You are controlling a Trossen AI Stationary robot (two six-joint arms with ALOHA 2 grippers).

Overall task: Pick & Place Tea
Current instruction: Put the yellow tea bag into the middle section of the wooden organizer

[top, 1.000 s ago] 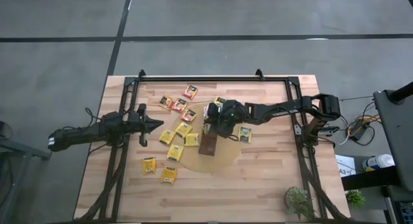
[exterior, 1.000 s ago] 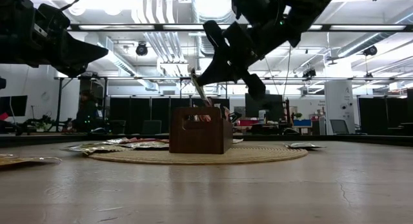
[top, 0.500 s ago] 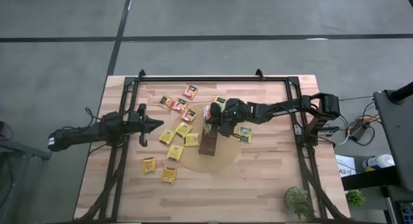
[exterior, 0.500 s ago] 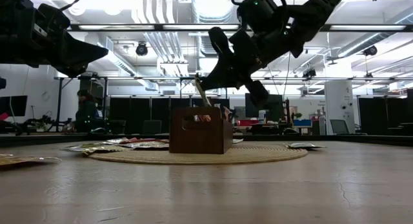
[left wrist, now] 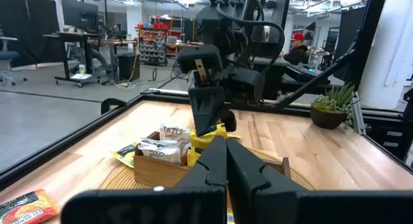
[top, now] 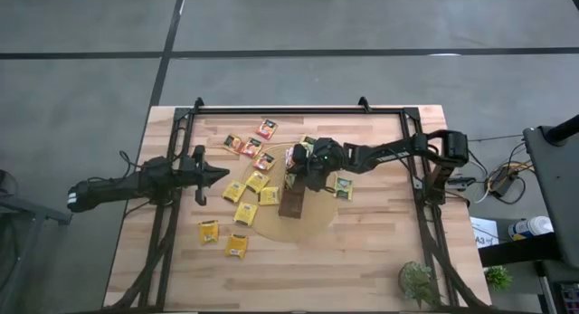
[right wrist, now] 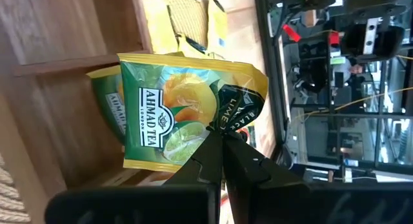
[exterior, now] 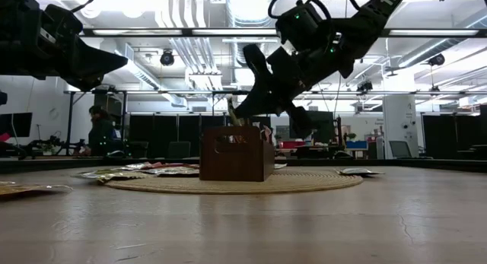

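Note:
A long dark-brown tray stands on a round tan disc at mid-table, with some tea sachets inside it. More tea sachets lie flat on the wood to its left, at the far side and to the right. Over the tray's far end, my right gripper is shut on a green and yellow sachet. At the table's left side my left gripper hangs shut, level and touching nothing. My right gripper pinches the sachet's dark-green edge between its two fingertips. It comes slanting down from the table's right side. The sachet stands on edge below the fingers, tilted, its lower end at the tray's top rim.
A black frame runs along the table's far, left and right edges. A small potted plant stands at the near right corner. Two sachets lie on the bare wood at the near left.
My right gripper, still shut on the sachet, has gone down toward the tray's far end. The sachet's lower end has come down to the tray's rim.

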